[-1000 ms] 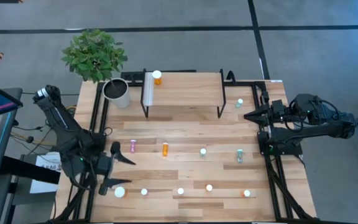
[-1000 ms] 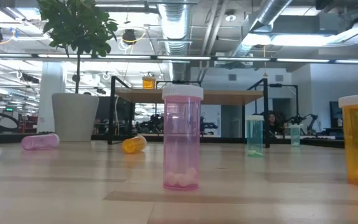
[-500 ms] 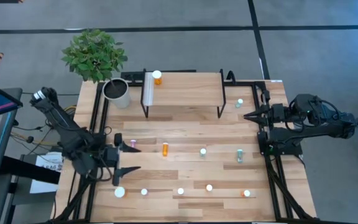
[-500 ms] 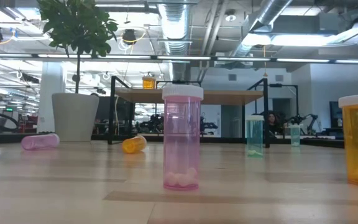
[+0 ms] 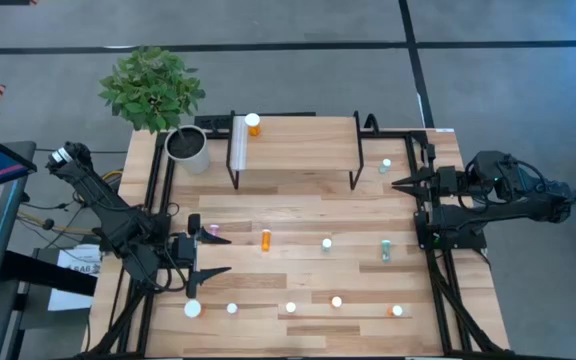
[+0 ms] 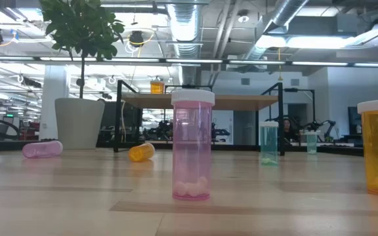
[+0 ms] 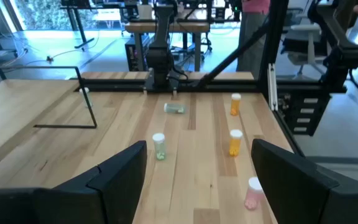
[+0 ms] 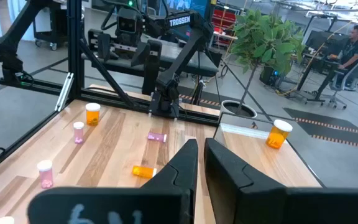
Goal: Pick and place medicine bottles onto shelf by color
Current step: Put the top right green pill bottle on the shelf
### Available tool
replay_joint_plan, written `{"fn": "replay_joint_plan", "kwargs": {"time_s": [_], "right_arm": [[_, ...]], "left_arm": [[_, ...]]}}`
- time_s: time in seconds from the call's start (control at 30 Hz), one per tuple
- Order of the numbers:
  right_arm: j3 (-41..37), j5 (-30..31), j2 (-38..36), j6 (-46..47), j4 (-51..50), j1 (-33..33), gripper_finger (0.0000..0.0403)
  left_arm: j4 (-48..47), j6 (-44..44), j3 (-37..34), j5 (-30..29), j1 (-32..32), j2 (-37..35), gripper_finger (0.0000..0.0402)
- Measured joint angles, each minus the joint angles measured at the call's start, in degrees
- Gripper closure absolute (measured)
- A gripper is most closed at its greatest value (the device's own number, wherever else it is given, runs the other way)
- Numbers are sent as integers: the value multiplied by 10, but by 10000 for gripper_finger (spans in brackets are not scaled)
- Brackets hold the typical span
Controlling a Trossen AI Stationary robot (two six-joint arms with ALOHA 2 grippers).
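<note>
1. Table [image 5: 298,215]: light wood planks, broad and flat, with a black metal frame along both sides. We count roughly ten bottles loose on it, so most of the sorting looks undone.
2. Shelf [image 5: 298,130]: pale plank top on thin black legs, at the table's far edge. One orange bottle [image 5: 253,124] with a white cap stands on its left end; we see nothing else on top. We judge the task barely begun.
3. Plant pot [image 5: 187,148]: white, round, leafy plant, just beside the shelf's left legs.
4. Left gripper [image 5: 211,252]: dark fingers spread wide, empty, well above the table's left side. A pink bottle [image 5: 212,234] lies on its side on the table, well below the fingers.
5. Right gripper [image 5: 400,185]: fingers nearly closed, holding nothing, waiting at the table's right edge.
6. Loose bottles: small clear-plastic cylinders with white caps. An orange one [image 5: 265,240] lies on its side mid-table; a teal one [image 5: 386,250] lies near the right edge, another teal one [image 5: 385,166] stands beside the shelf's right legs. Along the near edge sits a large white-capped bottle [image 5: 192,309], and an upright pink bottle [image 6: 192,144] shows pills at its bottom.
</note>
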Motion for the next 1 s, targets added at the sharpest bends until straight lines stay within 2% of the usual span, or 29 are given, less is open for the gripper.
{"fn": "replay_joint_plan", "kwargs": {"time_s": [0.3,0.47,0.57,0.7,0.87,1.0], "right_arm": [[0,0,0,3,0,0,347],[0,0,0,60,19,0,347],[-6,-2,4,107,75,1,347],[-10,-2,12,190,149,1,347],[-11,-1,26,284,173,1,347],[-10,2,63,309,191,2,347]], "left_arm": [[21,15,0,0,0,-28,125],[32,23,0,-1,0,-29,125],[35,23,-4,-1,1,-28,125],[104,24,-61,6,13,-27,125],[216,31,-131,43,32,-27,125],[278,62,-150,48,38,-27,125]]}}
